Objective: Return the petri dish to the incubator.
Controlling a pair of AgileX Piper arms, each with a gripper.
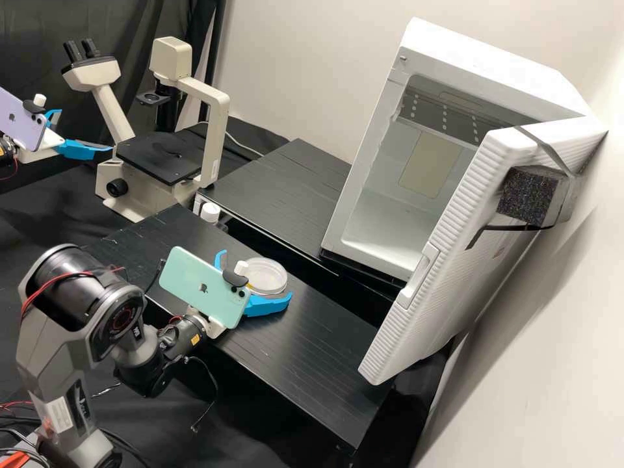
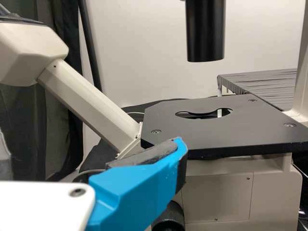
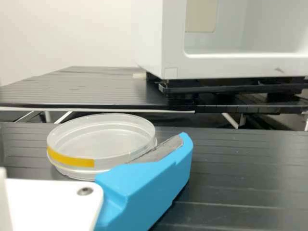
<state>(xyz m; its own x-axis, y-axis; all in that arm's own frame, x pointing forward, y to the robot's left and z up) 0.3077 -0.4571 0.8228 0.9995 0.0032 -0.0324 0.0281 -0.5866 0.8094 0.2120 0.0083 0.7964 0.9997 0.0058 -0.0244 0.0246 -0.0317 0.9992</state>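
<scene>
From here I see a clear round dish (image 3: 108, 139) of glossy plastic, a satiny, grooved black benchtop (image 1: 312, 351) and a matt dark cloth curtain (image 1: 29, 39).

High view: green phone (image 1: 201, 286) blocks part of the right gripper (image 1: 257, 273) for me, jaws included; black clip (image 1: 235, 279) hides a bit of the dish (image 1: 272, 273). Door (image 1: 448, 214) covers some of the incubator (image 1: 481, 52). Purple phone (image 1: 23, 118) and left arm (image 1: 6, 155) cut by the edge. Left wrist view: microscope (image 2: 86, 103) cropped. Right wrist view: incubator cropped, blue finger (image 3: 144, 185) over some dish rim. Can't tell what, if anything, the dish holds.
</scene>
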